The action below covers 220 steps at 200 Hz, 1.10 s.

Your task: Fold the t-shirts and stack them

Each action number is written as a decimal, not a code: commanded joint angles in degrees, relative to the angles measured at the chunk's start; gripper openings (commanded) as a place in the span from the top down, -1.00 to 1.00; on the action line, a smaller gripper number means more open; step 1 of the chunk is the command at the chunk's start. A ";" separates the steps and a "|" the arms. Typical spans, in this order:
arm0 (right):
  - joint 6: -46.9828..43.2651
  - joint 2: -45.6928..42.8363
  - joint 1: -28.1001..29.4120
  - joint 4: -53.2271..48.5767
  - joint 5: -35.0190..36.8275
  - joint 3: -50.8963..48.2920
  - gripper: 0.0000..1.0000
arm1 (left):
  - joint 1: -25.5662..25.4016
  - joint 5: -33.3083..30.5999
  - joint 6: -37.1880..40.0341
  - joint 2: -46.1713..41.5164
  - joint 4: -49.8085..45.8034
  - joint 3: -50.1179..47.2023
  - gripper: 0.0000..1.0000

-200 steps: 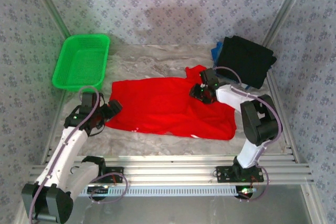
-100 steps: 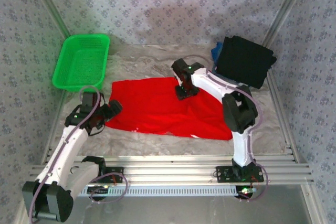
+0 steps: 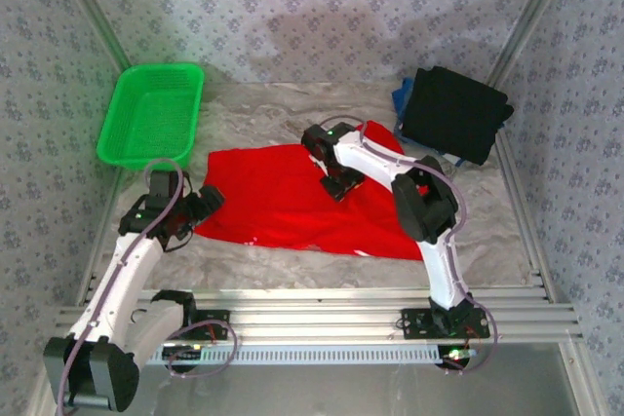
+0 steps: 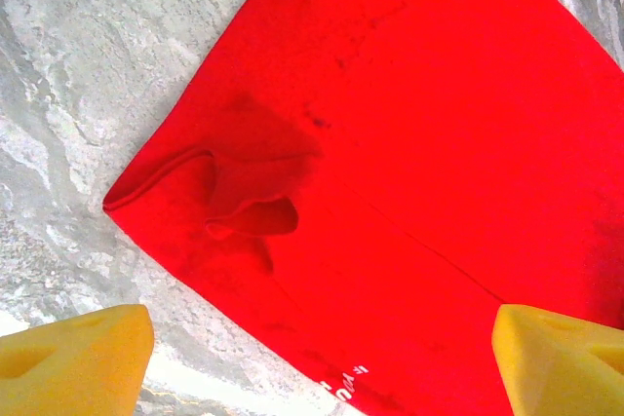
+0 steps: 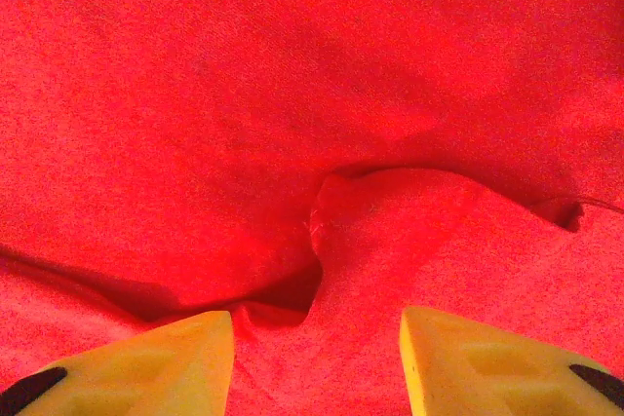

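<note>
Folding barely underway, I'd judge: red t-shirt [image 3: 283, 197] lies spread mid-desk [image 3: 273, 114], its right side rumpled, while black t-shirt [image 3: 453, 112] sits folded over a blue one [image 3: 400, 96] at the far right corner. Left pincer [image 3: 202, 204] hovers wide open at the shirt's left edge; right pincer [image 3: 339, 185] stands parted on the cloth, pinching nothing. Left wrist view catches a curled hem corner and white lettering [image 4: 346, 382]; right wrist view shows a pucker [image 5: 327, 211] ahead of its fingers.

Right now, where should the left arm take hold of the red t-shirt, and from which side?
Probably the red t-shirt at its left corner, coming in from the bare table side. There the hem is rolled and stands slightly proud, giving the open left gripper a doubled edge to pinch; nearby the cloth lies flat.
</note>
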 commanded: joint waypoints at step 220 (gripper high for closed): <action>-3.64 8.88 -0.15 1.67 11.14 6.37 0.82 | 2.13 2.66 1.08 1.13 1.32 -0.96 -0.81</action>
